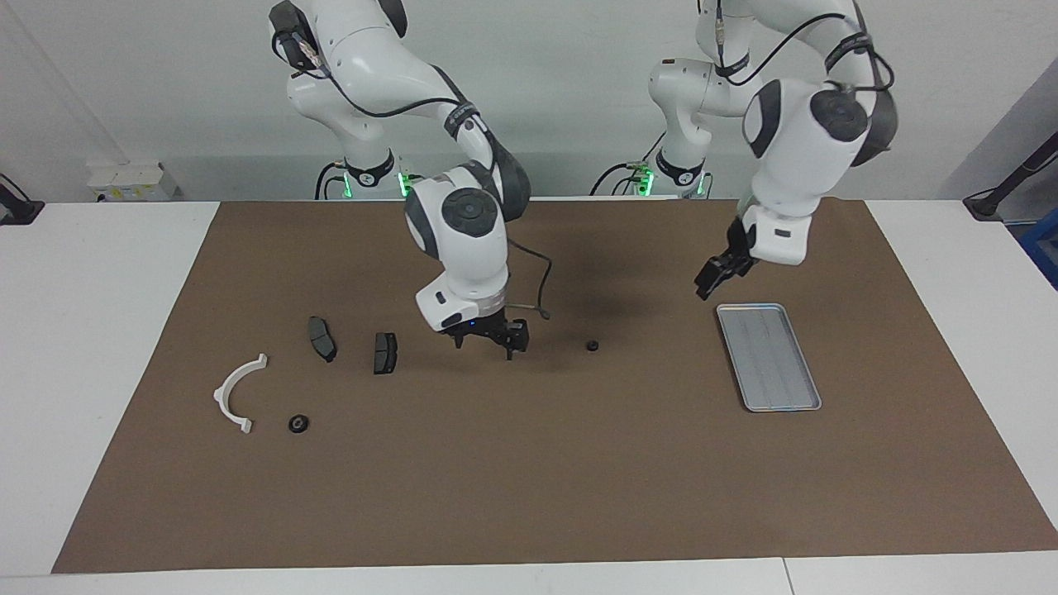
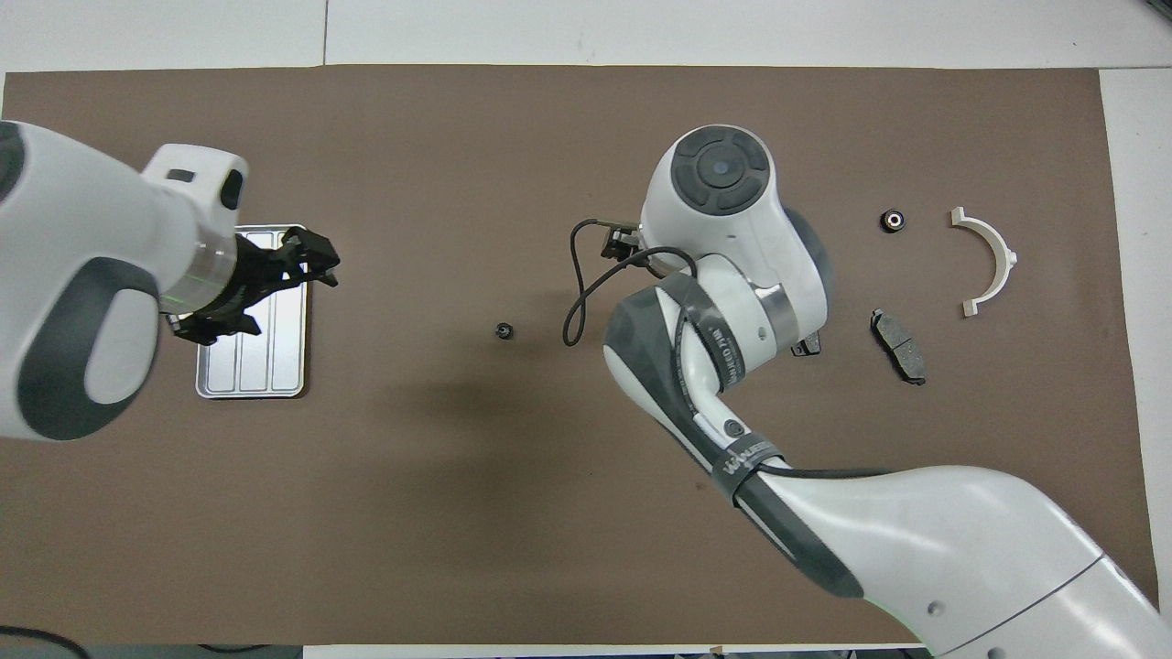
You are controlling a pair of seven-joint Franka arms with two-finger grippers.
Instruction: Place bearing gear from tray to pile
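Status of transfer

1. The flat silver-grey ribbed metal tray [image 1: 769, 357] lay on the brown mat toward the left arm's end of the bench. No part was visible in it.
2. The pile lay toward the right arm's end of the bench. It comprised a white half-ring plastic bracket [image 1: 235, 393] and two dark grey brake-pad-shaped pieces [image 1: 321, 338] [image 1: 384, 352].
3. One small black round bearing gear [image 1: 298, 424] rested on the mat just beside the bracket, nearer to the mat's front edge than the two pads. This gear was judged delivered.
4. A second small black bearing gear [image 1: 592, 345] rested alone on the mat near the bench centre, between the tray and the pile and well apart from both. Neither gripper touched it.
5. The left gripper [image 1: 712, 281] hung near the tray, fingers spread and holding nothing.
6. The right gripper [image 1: 486, 347] hung low over the mat between the second gear and the pads, fingers spread and holding nothing.

Assessment: the tray appeared cleared and one gear placed. The remaining work was judged to be the pick-up of the central gear, most plausibly by the right gripper beside it, and its carriage to the pile
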